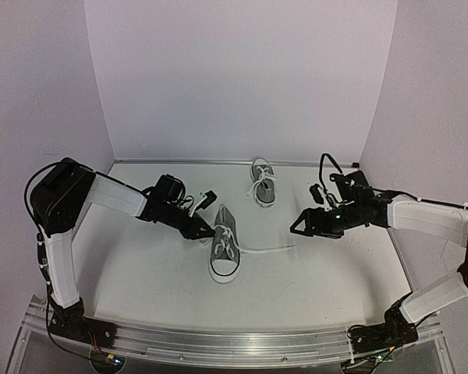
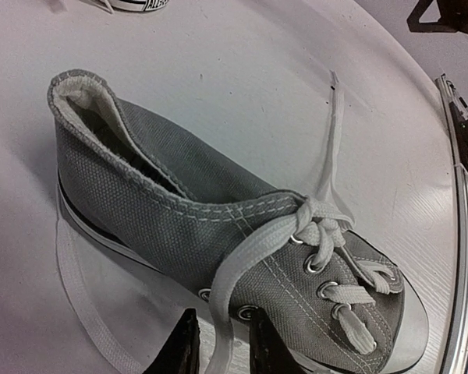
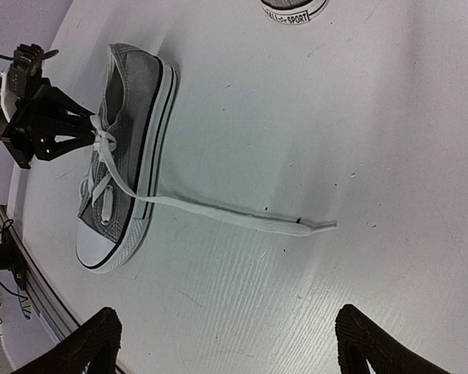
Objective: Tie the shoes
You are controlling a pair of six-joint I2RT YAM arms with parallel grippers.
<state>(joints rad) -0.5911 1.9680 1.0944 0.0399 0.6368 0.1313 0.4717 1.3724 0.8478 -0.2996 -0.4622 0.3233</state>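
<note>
The near grey shoe lies mid-table, toe toward me; it also shows in the left wrist view and the right wrist view. Its laces are crossed once at the top eyelets. My left gripper sits at the shoe's left side, slightly open, with the left lace running between its fingers. The right lace lies straight on the table. My right gripper is wide open and empty, just beyond the lace tip. The second shoe stands at the back.
The white table is walled at the back and sides, with a metal rail along its near edge. A slack run of lace trails on the table beside the near shoe's heel.
</note>
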